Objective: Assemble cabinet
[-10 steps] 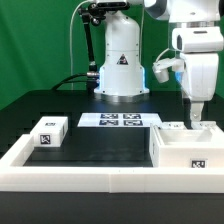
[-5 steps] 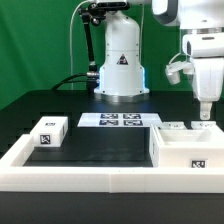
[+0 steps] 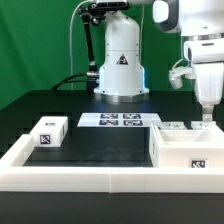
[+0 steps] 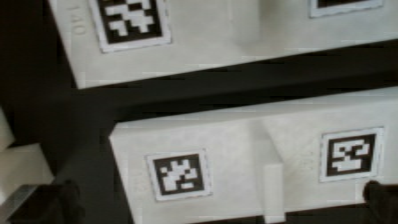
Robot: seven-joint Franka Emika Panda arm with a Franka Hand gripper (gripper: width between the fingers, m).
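Arm (image 3: 205,60) at exterior view's right, wrist vertical, jaws pointing down, spread apart.

The cabinet body (image 3: 186,150) on the right and the small block (image 3: 49,131) on the left look like smooth, matt white plastic with flat printed tags. The table (image 3: 100,150) under them is dull black, and the far marker board (image 3: 120,120) with its 4 tags looks paper-flat. My claw (image 3: 207,117) hangs from a glossy white plastic shell.

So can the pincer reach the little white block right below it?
Probably yes: the pincer hangs open just above the small white block behind the box-shaped body, and nothing shows between them.
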